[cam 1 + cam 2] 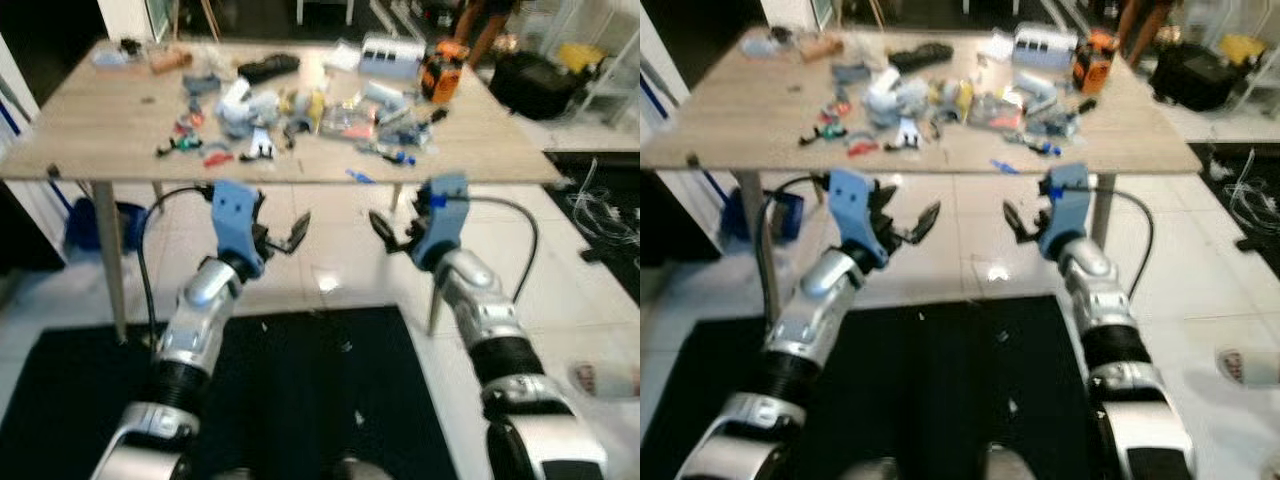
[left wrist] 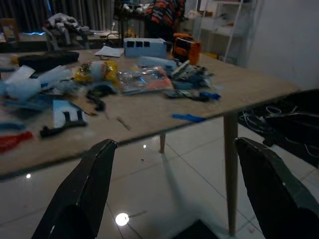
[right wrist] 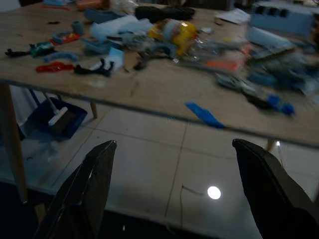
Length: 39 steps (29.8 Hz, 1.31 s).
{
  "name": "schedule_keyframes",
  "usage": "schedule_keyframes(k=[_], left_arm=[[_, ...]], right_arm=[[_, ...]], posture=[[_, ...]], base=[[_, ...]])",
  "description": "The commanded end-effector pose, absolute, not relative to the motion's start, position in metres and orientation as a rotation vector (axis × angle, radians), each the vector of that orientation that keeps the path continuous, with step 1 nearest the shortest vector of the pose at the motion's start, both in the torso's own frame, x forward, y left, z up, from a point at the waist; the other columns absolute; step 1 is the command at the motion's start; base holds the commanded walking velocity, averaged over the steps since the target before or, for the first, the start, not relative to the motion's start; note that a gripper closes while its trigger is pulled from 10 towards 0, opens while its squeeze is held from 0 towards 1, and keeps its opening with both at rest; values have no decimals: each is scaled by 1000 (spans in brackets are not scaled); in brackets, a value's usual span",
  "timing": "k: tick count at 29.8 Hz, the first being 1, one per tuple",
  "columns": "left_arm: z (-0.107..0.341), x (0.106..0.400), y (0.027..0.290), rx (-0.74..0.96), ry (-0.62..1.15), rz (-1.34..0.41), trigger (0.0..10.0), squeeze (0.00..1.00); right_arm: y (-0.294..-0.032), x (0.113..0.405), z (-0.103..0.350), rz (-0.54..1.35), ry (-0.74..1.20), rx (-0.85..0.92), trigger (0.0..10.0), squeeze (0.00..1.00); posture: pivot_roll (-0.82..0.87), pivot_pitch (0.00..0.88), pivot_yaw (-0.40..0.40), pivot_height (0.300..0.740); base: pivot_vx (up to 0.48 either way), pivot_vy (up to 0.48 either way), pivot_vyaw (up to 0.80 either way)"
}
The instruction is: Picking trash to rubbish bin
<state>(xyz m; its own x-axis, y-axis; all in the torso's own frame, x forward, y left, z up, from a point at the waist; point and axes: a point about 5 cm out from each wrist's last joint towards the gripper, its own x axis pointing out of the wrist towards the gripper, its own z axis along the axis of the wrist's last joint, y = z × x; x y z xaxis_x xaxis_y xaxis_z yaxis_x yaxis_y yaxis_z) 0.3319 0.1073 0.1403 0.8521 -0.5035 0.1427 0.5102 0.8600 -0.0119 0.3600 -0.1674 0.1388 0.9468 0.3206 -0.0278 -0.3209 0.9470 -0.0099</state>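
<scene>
A wooden table (image 1: pixel 100 130) stands ahead with a heap of litter (image 1: pixel 300 110) on its middle: plastic wrappers, a yellow packet (image 3: pixel 172 30), small red and black pieces, and a blue strip (image 1: pixel 360 177) near the front edge. Both arms are raised in front of me, short of the table's front edge. My left gripper (image 1: pixel 285 238) is open with nothing between its fingers (image 2: pixel 79 199). My right gripper (image 1: pixel 388 232) is open and empty as well, its fingers (image 3: pixel 269 189) spread wide. Both point toward the table.
An orange tool (image 1: pixel 441 70) and a grey box (image 1: pixel 392 55) sit at the table's back right. A blue dustpan (image 1: pixel 95 225) lies under the table's left side. A black mat (image 1: pixel 300 400) covers the floor at my feet. A person (image 1: pixel 490 25), a black bag (image 1: pixel 530 85) and cables (image 1: pixel 600 210) are to the right.
</scene>
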Motion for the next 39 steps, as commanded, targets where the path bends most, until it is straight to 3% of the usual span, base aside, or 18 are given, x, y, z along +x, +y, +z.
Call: schedule_keyframes(k=[1,5,24,34,39], left_arm=[[137,331,110,-49,-127,-531,10000,0],[137,331,109,-48,-127,-532,10000,0],[135,330,108,-47,-117,-540,10000,0],[135,330,109,-54,-113,-541,10000,0],[137,327,108,-79,-128,-577,10000,0]], right_arm=[[-162,359,137,351,29,-27,10000,0],[-160,357,138,380,9,-64,10000,0],[-155,355,136,443,6,-134,10000,0],[-162,355,132,411,35,-278,10000,0],[-180,358,125,325,130,-403,10000,0]], posture=[[-26,0,-35,740],[-27,0,-35,740],[-24,0,-35,740],[-23,0,-35,740],[-24,0,-33,740]], base=[[480,0,0],[480,0,0],[480,0,797],[480,0,0],[65,0,0]])
